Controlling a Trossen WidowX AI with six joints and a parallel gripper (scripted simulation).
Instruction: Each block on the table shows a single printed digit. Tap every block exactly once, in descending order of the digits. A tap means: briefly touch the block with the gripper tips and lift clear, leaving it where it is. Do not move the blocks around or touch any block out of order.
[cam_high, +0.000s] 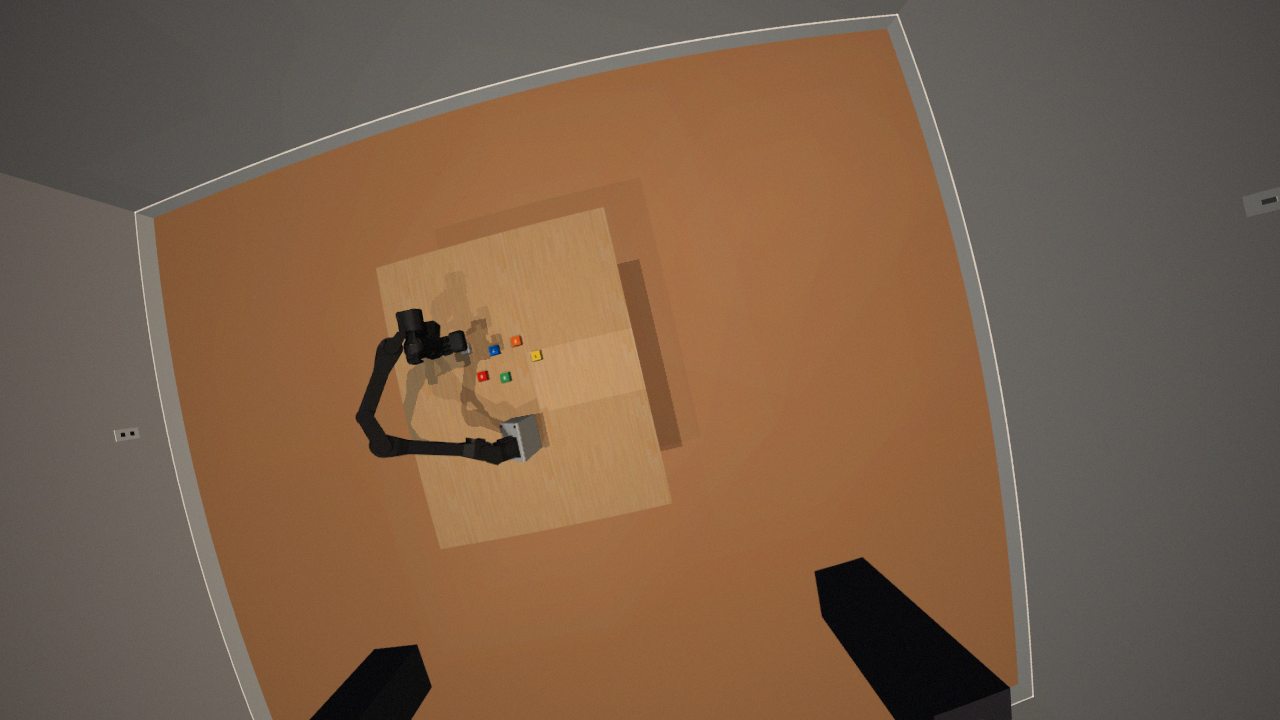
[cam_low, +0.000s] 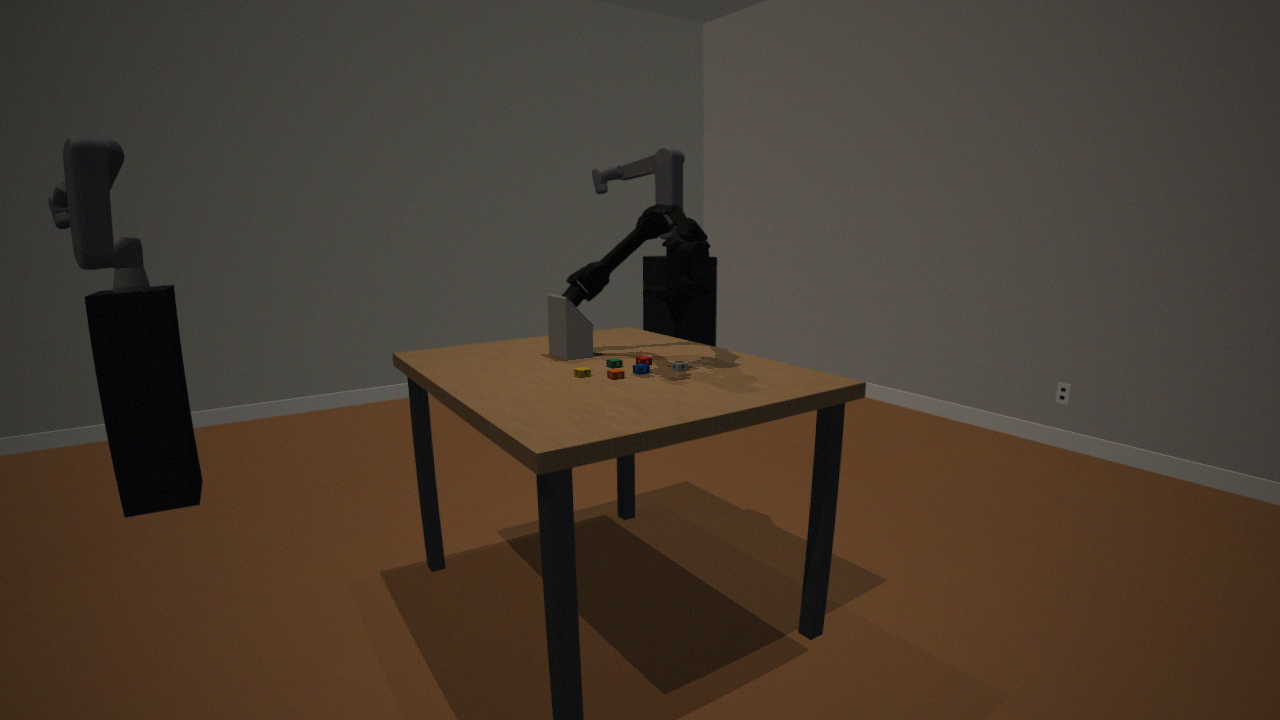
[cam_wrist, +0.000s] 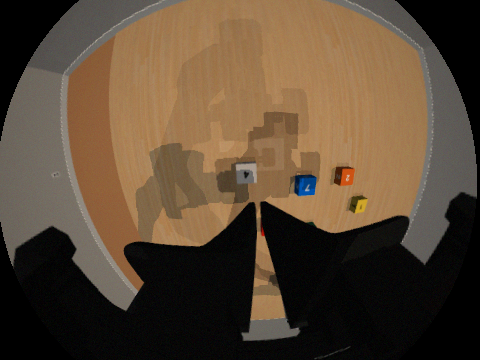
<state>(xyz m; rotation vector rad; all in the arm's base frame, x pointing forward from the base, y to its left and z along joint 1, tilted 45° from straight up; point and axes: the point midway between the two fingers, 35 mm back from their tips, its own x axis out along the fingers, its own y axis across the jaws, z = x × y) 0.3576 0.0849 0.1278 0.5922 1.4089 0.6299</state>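
Note:
My gripper (cam_wrist: 257, 207) is shut and empty, above the table and just short of the white block (cam_high: 467, 350) (cam_low: 679, 366) (cam_wrist: 246, 173) in the wrist view. The white block's digit looks like 4. The blue block (cam_high: 494, 350) (cam_low: 640, 368) (cam_wrist: 305, 185) shows 7. The orange block (cam_high: 516, 341) (cam_low: 615, 374) (cam_wrist: 345, 176) shows 2. The yellow block (cam_high: 536, 355) (cam_low: 581, 372) (cam_wrist: 358, 204) has a digit too small to read surely. The red block (cam_high: 482, 376) (cam_low: 643, 360) and green block (cam_high: 505, 377) (cam_low: 614, 362) are mostly hidden by the fingers in the wrist view.
The arm's grey base mount (cam_high: 529, 436) (cam_low: 569, 328) stands on the wooden table (cam_high: 590, 465) (cam_low: 537, 407), beyond the green block. The arm's shadow falls around the white block. Black pedestals (cam_low: 145, 402) with grey arms stand away from the table.

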